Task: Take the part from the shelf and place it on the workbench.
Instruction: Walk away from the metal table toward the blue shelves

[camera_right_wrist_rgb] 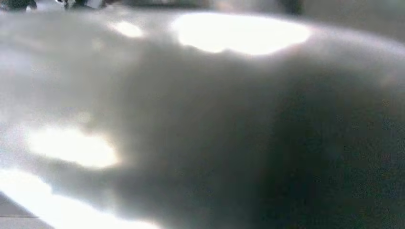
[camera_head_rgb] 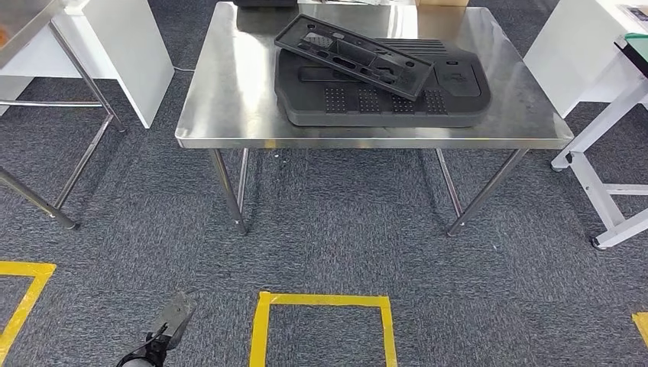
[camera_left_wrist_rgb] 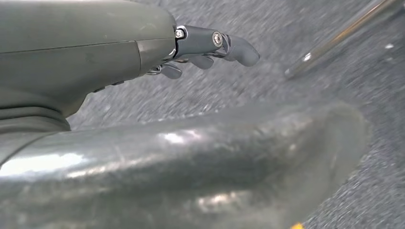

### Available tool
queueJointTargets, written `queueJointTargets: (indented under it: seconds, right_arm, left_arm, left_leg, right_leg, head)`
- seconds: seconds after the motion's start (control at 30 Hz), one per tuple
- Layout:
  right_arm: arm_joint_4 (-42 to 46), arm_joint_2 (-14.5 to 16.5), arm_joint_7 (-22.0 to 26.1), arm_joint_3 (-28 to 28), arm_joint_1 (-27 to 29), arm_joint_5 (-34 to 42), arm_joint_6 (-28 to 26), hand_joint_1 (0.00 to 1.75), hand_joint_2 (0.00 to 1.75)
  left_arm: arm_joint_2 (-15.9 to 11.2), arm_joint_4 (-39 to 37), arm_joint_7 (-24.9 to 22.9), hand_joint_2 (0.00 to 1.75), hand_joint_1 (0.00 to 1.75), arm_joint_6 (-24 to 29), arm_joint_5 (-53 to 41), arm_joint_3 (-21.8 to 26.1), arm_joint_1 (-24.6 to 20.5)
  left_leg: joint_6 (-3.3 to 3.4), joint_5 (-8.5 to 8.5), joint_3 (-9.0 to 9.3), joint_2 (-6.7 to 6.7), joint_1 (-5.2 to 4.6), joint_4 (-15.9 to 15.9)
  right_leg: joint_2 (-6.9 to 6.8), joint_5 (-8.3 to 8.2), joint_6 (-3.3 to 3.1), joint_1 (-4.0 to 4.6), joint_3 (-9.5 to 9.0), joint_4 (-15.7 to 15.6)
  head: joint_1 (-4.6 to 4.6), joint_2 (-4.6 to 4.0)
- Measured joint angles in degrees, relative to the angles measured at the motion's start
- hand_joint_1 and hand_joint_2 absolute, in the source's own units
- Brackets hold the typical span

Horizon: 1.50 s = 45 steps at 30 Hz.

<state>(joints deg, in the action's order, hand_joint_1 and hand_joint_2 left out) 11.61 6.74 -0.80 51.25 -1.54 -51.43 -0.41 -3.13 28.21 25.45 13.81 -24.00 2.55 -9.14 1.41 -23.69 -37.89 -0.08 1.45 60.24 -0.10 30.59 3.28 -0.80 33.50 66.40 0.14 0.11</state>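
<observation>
Grey carpet marked with yellow tape squares (camera_head_rgb: 322, 327) lies under the scene, and low over it the left hand (camera_head_rgb: 170, 324) is seen hanging, its fingers (camera_left_wrist_rgb: 210, 44) loosely curled with nothing held. The state of the right hand cannot be told; its wrist view is a blurred glare. Two black moulded parts are seen on the steel workbench (camera_head_rgb: 229, 92): a flat framed part (camera_head_rgb: 353, 55) tilted across a broader ribbed part (camera_head_rgb: 382, 95), both around the middle. Placement is judged finished, so the arms are best kept low and clear of the near edge while stepping back. White furniture stands well apart on both sides.
</observation>
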Motion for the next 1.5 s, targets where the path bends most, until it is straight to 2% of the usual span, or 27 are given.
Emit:
queueJointTargets:
  seconds: [0.07, 0.1, 0.2, 0.27, 0.33, 0.37, 0.4, 0.43, 0.5, 0.57, 0.6, 0.7, 0.77, 0.8, 0.87, 0.9, 0.93, 0.97, 1.03, 1.1, 1.17, 1.2, 1.27, 1.33, 1.4, 1.43, 1.5]
  right_arm:
    - [0.02, -0.08, 0.09, 0.02, -0.32, 0.01, -0.01, 0.0, 0.0]
    - [0.02, -0.09, 0.16, 0.05, -0.43, 0.01, -0.06, 0.0, 0.0]
    - [0.02, 0.06, 0.43, 0.29, -0.55, 0.24, -0.53, 0.0, 0.0]
    - [0.02, 0.23, 0.5, 0.52, -0.55, 0.53, -0.87, 0.0, 0.0]
    - [0.02, 0.39, 0.49, 0.8, -0.53, 0.85, -1.24, 0.0, 0.0]
    - [0.02, 0.52, 0.44, 0.98, -0.53, 1.07, -1.51, 0.0, 0.0]
    - [0.02, 0.66, 0.39, 1.15, -0.54, 1.27, -1.75, 0.0, 0.0]
    - [0.02, 0.83, 0.33, 1.34, -0.54, 1.42, -1.99, 0.0, 0.0]
    - [0.02, 1.17, 0.27, 1.61, -0.57, 1.56, -2.44, 0.0, 0.0]
    - [0.02, 1.36, 0.27, 1.69, -0.71, 1.49, -2.75, 0.0, 0.0]
    - [0.02, 1.4, 0.28, 1.69, -0.78, 1.29, -2.87, 0.0, 0.0]
    - [0.02, 1.49, 0.3, 1.65, -0.97, -0.25, -3.25, 0.0, 0.0]
    - [0.02, 1.49, 0.25, 1.42, -1.06, -1.92, -3.49, 0.0, 0.0]
    - [0.02, 1.48, 0.15, 1.14, -1.1, -2.96, -3.56, 0.0, 0.0]
    - [0.01, 1.46, -0.35, 0.0, -1.14, -5.9, -3.52, 0.0, 0.0]
    - [-0.01, 1.46, -0.73, -0.88, -1.13, -7.65, -3.38, 0.0, 0.0]
    - [-0.02, 1.45, -1.14, -1.87, -1.11, -9.29, -3.24, 0.0, 0.0]
    - [-0.02, 1.45, -1.58, -2.87, -1.1, -10.53, -3.14, 0.0, 0.0]
    - [-0.05, 1.5, -2.51, -4.76, -1.14, -12.14, -3.29, 0.0, 0.0]
    - [-0.14, 1.65, -3.25, -6.15, -1.21, -12.95, -3.56, 0.0, 0.0]
    - [-0.21, 1.8, -3.57, -7.2, -1.35, -13.51, -3.5, 0.0, 0.0]
    - [-0.21, 1.86, -3.63, -7.68, -1.43, -13.78, -3.38, 0.0, 0.0]
    - [-0.23, 1.99, -3.64, -8.53, -1.46, -14.25, -3.06, 0.0, 0.0]
    - [-0.27, 2.08, -3.61, -9.22, -1.33, -14.67, -2.75, 0.0, 0.0]
    - [-0.31, 2.08, -3.6, -9.8, -1.21, -15.05, -2.56, 0.0, 0.0]
    - [-0.31, 2.08, -3.6, -10.06, -1.18, -15.23, -2.52, 0.0, 0.0]
    - [-0.31, 2.11, -3.7, -10.55, -1.21, -15.5, -2.45, 0.0, 0.0]
  left_arm:
    - [0.28, -1.26, -0.03, 0.0, 0.0, -0.16, 0.02, 0.39, -0.27]
    - [0.39, -1.88, -0.3, 0.0, 0.0, -0.4, 0.04, 0.56, -0.44]
    - [0.64, -4.23, -2.34, 0.0, 0.0, -1.83, 0.32, 1.29, -0.82]
    - [0.79, -6.03, -4.08, 0.0, 0.0, -2.91, 0.59, 1.79, -0.84]
    - [0.91, -7.7, -5.71, 0.0, 0.0, -3.8, 0.76, 2.25, -0.82]
    - [1.01, -8.47, -6.49, 0.0, 0.0, -4.19, 0.8, 2.43, -0.78]
    - [1.14, -9.15, -7.23, 0.0, 0.0, -4.52, 0.78, 2.56, -0.72]
    - [1.27, -9.75, -7.9, 0.0, 0.0, -4.81, 0.74, 2.66, -0.66]
    - [1.61, -10.55, -9.27, 0.0, 0.0, -5.0, 0.67, 2.74, -0.66]
    - [2.29, -11.14, -10.94, 0.0, 0.0, -4.67, 0.67, 2.9, -0.86]
    - [2.72, -11.43, -11.96, 0.0, 0.0, -4.5, 0.68, 3.03, -0.97]
    - [3.83, -12.26, -15.74, 0.0, 0.0, -4.84, 1.07, 3.48, -1.06]
    - [4.46, -12.77, -18.08, 0.0, 0.0, -6.14, 1.6, 3.95, -1.03]
    - [4.71, -13.02, -19.05, 0.0, 0.0, -6.95, 1.74, 4.19, -0.98]
    - [5.03, -13.56, -21.07, 0.0, 0.0, -8.12, 1.23, 4.46, -0.71]
    - [5.22, -13.84, -22.2, 0.0, 0.0, -8.29, 0.54, 4.49, -0.5]
    - [5.42, -14.09, -23.34, 0.0, 0.0, -8.2, -0.27, 4.47, -0.28]
    - [5.65, -14.32, -24.5, 0.0, 0.0, -7.97, -1.07, 4.41, -0.12]
    - [6.21, -14.68, -26.83, 0.0, 0.0, -7.47, -2.59, 4.15, 0.01]
    - [6.67, -14.95, -28.71, 0.0, 0.0, -7.29, -3.78, 3.74, 0.01]
    - [6.96, -15.26, -29.88, 0.0, 0.0, -7.61, -4.69, 3.28, 0.08]
    - [7.06, -15.43, -30.28, 0.0, 0.0, -7.94, -5.15, 3.01, 0.13]
    - [7.2, -15.68, -30.81, 0.0, 0.0, -8.63, -6.06, 2.41, 0.16]
    - [7.42, -15.79, -31.18, 0.0, 0.0, -9.03, -6.67, 1.8, 0.09]
    - [7.6, -15.92, -31.76, 0.0, 0.0, -9.03, -6.99, 1.38, 0.11]
    - [7.63, -16.0, -32.18, 0.0, 0.0, -8.88, -7.09, 1.25, 0.16]
    - [7.63, -16.09, -33.03, 0.0, 0.0, -8.19, -7.17, 1.07, 0.21]
  left_leg:
    - [-0.64, 1.03, -0.57, -0.04, -0.06, -0.12]
    - [-1.06, 1.55, -0.64, 0.01, -0.04, -0.3]
    - [-2.26, 2.33, -0.69, 0.11, 0.07, -0.92]
    - [-2.6, -1.06, -1.7, 0.06, 0.11, 1.8]
    - [-2.82, -6.48, -3.52, -0.03, 0.14, 8.62]
    - [-2.99, -8.06, -4.08, -0.07, 0.15, 11.87]
    - [-3.12, -8.53, -3.91, -0.09, 0.17, 13.68]
    - [-3.22, -7.96, -2.69, -0.07, 0.2, 13.35]
    - [-3.37, -5.97, 2.39, -0.03, 0.37, 6.88]
    - [-3.02, -5.17, 6.3, -0.11, 0.17, 0.86]
    - [-2.7, -5.3, 6.85, -0.21, 0.0, -0.39]
    - [-1.26, -4.68, 6.15, -0.76, -0.19, -0.71]
    - [-0.2, -3.94, 5.55, -1.14, 0.0, -0.94]
    - [0.13, -3.61, 5.13, -1.33, 0.01, -0.94]
    - [0.37, -2.95, 4.14, -1.86, -0.06, -0.92]
    - [0.33, -2.63, 3.7, -2.23, -0.09, -0.91]
    - [0.23, -2.33, 3.33, -2.68, -0.09, -0.9]
    - [0.08, -2.05, 3.05, -3.23, -0.08, -0.9]
    - [-0.36, -1.49, 2.58, -4.44, -0.06, -0.88]
    - [-1.03, -0.96, 2.19, -5.39, -0.06, -0.91]
    - [-1.93, -0.36, 1.93, -6.26, 0.01, -1.25]
    - [-2.28, -0.26, 1.76, -6.14, 0.05, -1.25]
    - [-2.73, -1.87, 0.6, -3.89, -0.1, 0.92]
    - [-2.91, -5.86, -2.18, -1.03, -0.21, 7.47]
    - [-3.15, -8.4, -4.45, -0.26, -0.18, 13.61]
    - [-3.21, -8.24, -4.3, -0.12, -0.18, 14.19]
    - [-3.09, -5.37, -0.49, 0.92, -0.2, 8.64]
  right_leg:
    - [-0.03, -0.56, -0.48, 0.46, -4.87, -7.29]
    - [-0.03, -0.52, -0.79, 0.7, -5.77, -9.01]
    - [-0.07, -1.68, -1.81, 0.5, -5.23, -9.98]
    - [-0.18, -2.9, -2.86, 0.0, -4.76, -10.41]
    - [-0.25, -3.84, -3.5, 0.15, -3.81, -10.27]
    - [-0.27, -4.24, -3.53, 0.26, -3.27, -10.18]
    - [-0.3, -4.61, -3.49, 0.33, -2.7, -10.06]
    - [-0.31, -4.9, -3.36, 0.34, -2.17, -9.89]
    - [-0.33, -5.3, -2.98, 0.25, -1.26, -9.35]
    - [-0.58, -5.56, -2.52, 0.49, -0.48, -8.69]
    - [-0.73, -5.71, -2.29, 0.62, -0.19, -8.46]
    - [-0.97, -5.92, -1.42, 0.41, 0.5, -8.15]
    - [-0.74, -3.91, -1.28, 0.19, 2.13, -5.13]
    - [-0.56, -2.11, -1.38, 0.12, 3.58, -1.93]
    - [-0.41, 1.33, -1.49, 0.03, 6.6, 5.64]
    - [-0.37, 2.06, -1.32, 0.02, 7.16, 7.62]
    - [-0.29, 1.96, -1.02, 0.01, 6.63, 7.48]
    - [-0.03, 0.98, -0.67, 0.0, 4.79, 4.74]
    - [1.91, -1.33, -0.39, -0.02, -0.3, -3.69]
    - [3.4, -2.34, -0.85, 0.16, -3.06, -8.62]
    - [2.81, -2.63, -1.53, 0.44, -3.32, -9.06]
    - [2.19, -2.94, -1.95, 0.36, -3.46, -9.22]
    - [0.8, -3.51, -2.85, 0.12, -3.49, -9.7]
    - [-0.75, -3.67, -3.36, 0.23, -3.38, -9.83]
    - [-2.44, -3.68, -3.47, 0.49, -3.3, -9.79]
    - [-3.23, -3.68, -3.47, 0.58, -3.28, -9.77]
    - [-4.62, -3.66, -3.44, 0.67, -3.43, -9.72]
  head:
    - [-0.01, 0.0]
    - [0.04, 0.0]
    - [0.11, 0.0]
    - [-0.1, 0.0]
    - [-0.31, 0.0]
    - [-0.33, 0.0]
    - [-0.34, -0.01]
    - [-0.34, -0.01]
    - [-0.37, -0.01]
    - [-0.39, -0.01]
    - [-0.43, -0.01]
    - [-0.43, 0.0]
    - [-0.16, -0.01]
    - [-0.02, -0.01]
    - [0.08, -0.02]
    - [0.08, -0.01]
    - [0.09, -0.01]
    - [0.09, -0.01]
    - [0.09, 0.0]
    - [0.07, 0.0]
    - [0.07, 0.0]
    - [0.03, 0.0]
    - [-0.26, 0.0]
    - [-0.55, 0.0]
    - [-0.59, -0.01]
    - [-0.62, -0.02]
    - [-0.62, -0.01]
